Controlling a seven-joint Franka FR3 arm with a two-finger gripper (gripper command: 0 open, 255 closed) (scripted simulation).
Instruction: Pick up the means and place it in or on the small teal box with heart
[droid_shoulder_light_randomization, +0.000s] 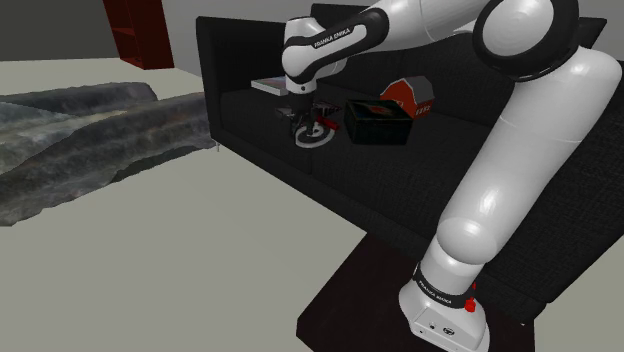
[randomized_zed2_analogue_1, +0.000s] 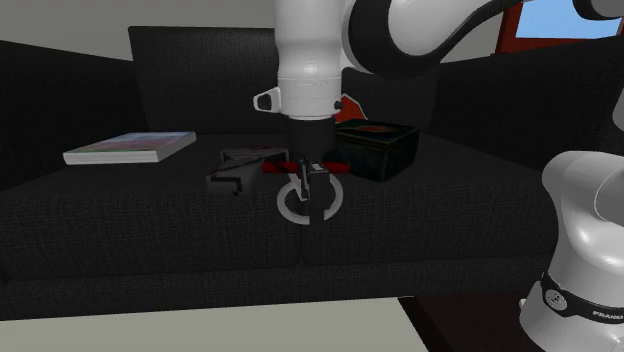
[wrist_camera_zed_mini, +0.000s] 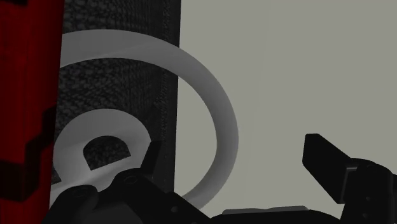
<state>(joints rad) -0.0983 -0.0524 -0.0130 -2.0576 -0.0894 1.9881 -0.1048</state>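
Note:
The means is a white ring (droid_shoulder_light_randomization: 316, 135) (randomized_zed2_analogue_1: 300, 203) (wrist_camera_zed_mini: 216, 102) joined to a red bar (randomized_zed2_analogue_1: 340, 167) (wrist_camera_zed_mini: 25, 95), tilted at the black sofa seat's front edge, with the ring hanging out over it. My gripper (droid_shoulder_light_randomization: 304, 118) (randomized_zed2_analogue_1: 318, 208) (wrist_camera_zed_mini: 235, 149) points straight down at it, open. Its fingers (wrist_camera_zed_mini: 324, 162) straddle the ring's rim near the seat's front edge without clasping it. The small dark box (droid_shoulder_light_randomization: 378, 121) (randomized_zed2_analogue_1: 375, 148) with a red heart on its lid stands just beyond the ring, toward the shoulder view's right.
A flat book (droid_shoulder_light_randomization: 272, 86) (randomized_zed2_analogue_1: 130, 148) lies on the seat past the gripper. A small grey object (randomized_zed2_analogue_1: 235, 170) rests beside the ring. A red-and-white house-shaped thing (droid_shoulder_light_randomization: 410, 95) sits behind the box. A rumpled grey heap (droid_shoulder_light_randomization: 80, 140) covers the floor.

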